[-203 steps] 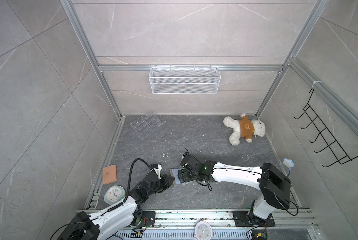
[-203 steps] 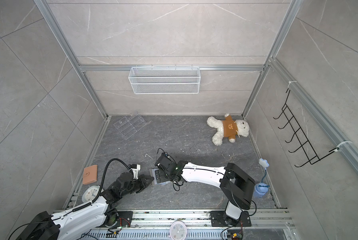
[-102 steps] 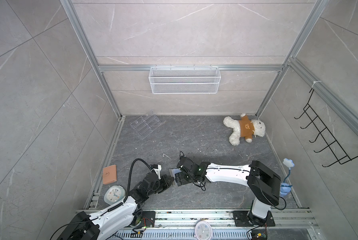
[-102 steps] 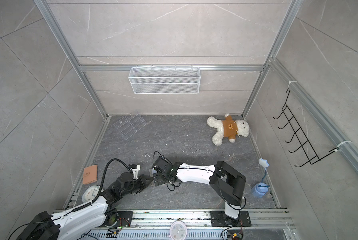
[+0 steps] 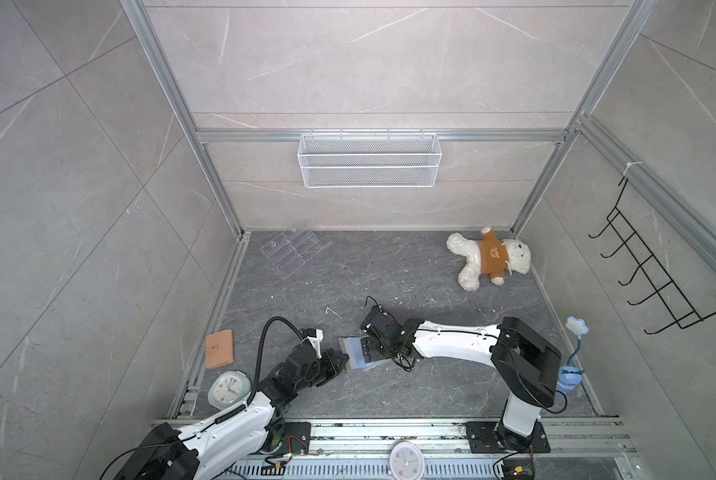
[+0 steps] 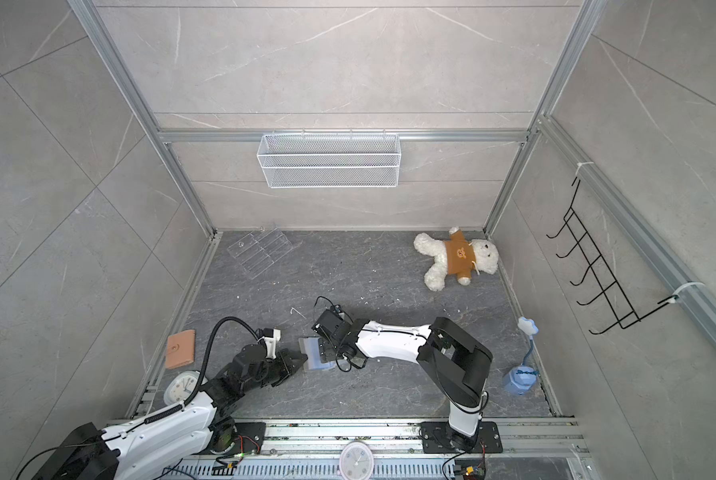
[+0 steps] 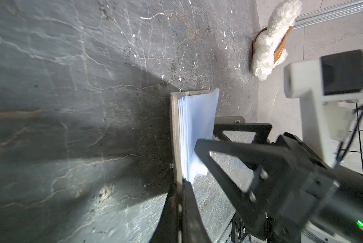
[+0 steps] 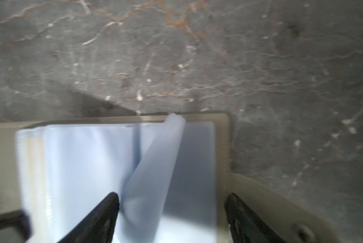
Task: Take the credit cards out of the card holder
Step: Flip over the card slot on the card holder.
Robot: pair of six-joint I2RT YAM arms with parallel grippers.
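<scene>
While the left gripper [image 5: 341, 360] pinches the grey edge of the holder [image 5: 352, 353] tight, the holder lies open on the dark floor [image 5: 389, 395], near the front, between the two arms. The right gripper [image 5: 367, 352] sits over its pale blue pages with its jaws wide apart, and it grips nothing.

Other things lie well apart from the holder. A teddy [image 5: 489, 259] is far back on the right. A clear stand [image 5: 291, 254] is far back on the left. A brown wallet [image 5: 220, 349] and a clock [image 5: 229, 388] lie by the left wall, close to the left arm. A blue lamp [image 5: 570, 376] stands by the right wall, and a wire basket [image 5: 368, 166] hangs on the back wall. In both top views the right arm's black wrist and wires cover the right part of the holder.

The left wrist view shows what the top views cannot: two black fingers [image 7: 190, 206] shut flat on the grey cover, and the pages standing up like a fan. The right wrist view is blurry, but it shows one page [image 8: 155, 168] curled up between the open jaws. It also shows a faint gold strip under the pages at one side, maybe the cards [image 8: 34, 160]; I cannot tell for sure.
</scene>
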